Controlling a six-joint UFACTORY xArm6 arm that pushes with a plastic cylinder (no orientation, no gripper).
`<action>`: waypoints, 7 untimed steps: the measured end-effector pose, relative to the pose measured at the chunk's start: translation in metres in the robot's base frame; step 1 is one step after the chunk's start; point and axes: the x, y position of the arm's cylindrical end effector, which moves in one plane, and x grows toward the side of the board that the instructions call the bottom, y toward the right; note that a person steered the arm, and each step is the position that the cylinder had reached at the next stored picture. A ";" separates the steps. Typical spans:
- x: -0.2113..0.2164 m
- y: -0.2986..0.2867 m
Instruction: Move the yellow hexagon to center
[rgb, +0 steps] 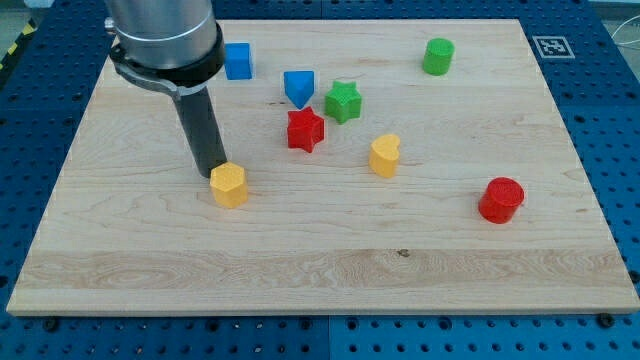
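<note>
**Tip set behind the yellow hexagon, ready to push toward centre**

I carry no gripper, only a rod. My tip (214, 174) sits on the desk (300, 270) at the upper-left edge of the yellow hexagon (229, 185), touching it or just beside it. I judge that placement deliberate: the board's centre lies to the view's right, so a shove from this side drives the block that way. The hexagon lies left of centre, flat face up, compact with no real long axis. The yellow heart (384, 156) and red star (305, 130) stand near the centre.
</note>
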 end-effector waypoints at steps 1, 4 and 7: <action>0.001 -0.024; 0.052 0.001; 0.008 0.032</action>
